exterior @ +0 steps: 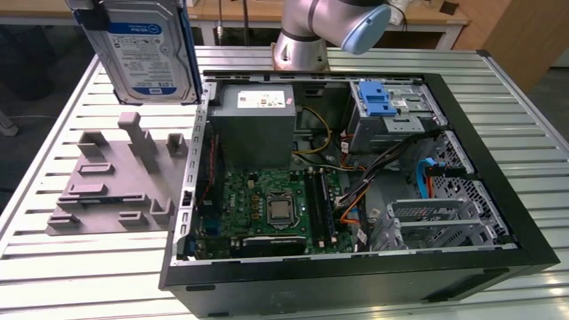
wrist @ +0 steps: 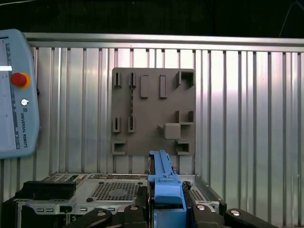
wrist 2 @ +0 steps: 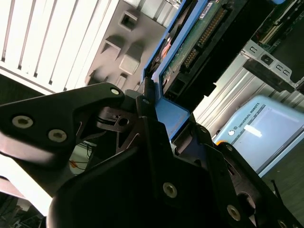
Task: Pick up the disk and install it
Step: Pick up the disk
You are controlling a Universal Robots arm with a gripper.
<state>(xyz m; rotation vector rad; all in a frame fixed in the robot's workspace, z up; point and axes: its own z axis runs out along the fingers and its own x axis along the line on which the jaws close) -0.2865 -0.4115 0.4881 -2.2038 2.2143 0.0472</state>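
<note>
Exterior view: disk (exterior: 146, 53) clear of case (exterior: 338, 268)

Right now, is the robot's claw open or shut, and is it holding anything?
Gripper: shut on the disk, holding it up by its blue end.

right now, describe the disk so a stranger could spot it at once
On the exterior view's left of the open black case sits a grey fixture. The disk is held upright above it by the claw. Unlike the grey box in the case, it is silver with a blue-and-white label and blue frame.
</note>
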